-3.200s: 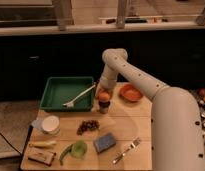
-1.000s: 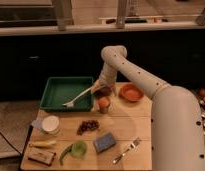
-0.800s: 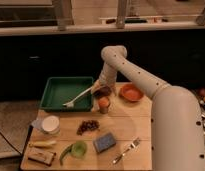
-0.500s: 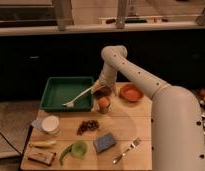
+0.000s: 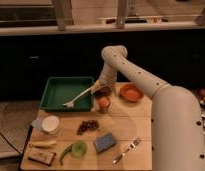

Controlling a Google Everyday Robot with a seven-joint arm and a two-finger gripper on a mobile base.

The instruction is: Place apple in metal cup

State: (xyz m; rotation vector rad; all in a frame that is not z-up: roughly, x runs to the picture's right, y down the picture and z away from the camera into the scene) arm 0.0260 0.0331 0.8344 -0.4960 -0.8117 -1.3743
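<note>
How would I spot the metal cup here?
Find the green tray at back left. Just off its right front corner, directly below the gripper, stands the metal cup. It is small, dark and narrow, topped by the apple, unlike the wide orange bowl to its right.

Gripper (image 5: 102,92), near the far edge of the table (image 5: 123,125), has risen off the metal cup (image 5: 104,108); the apple (image 5: 103,102) now sits exposed in its mouth.
</note>
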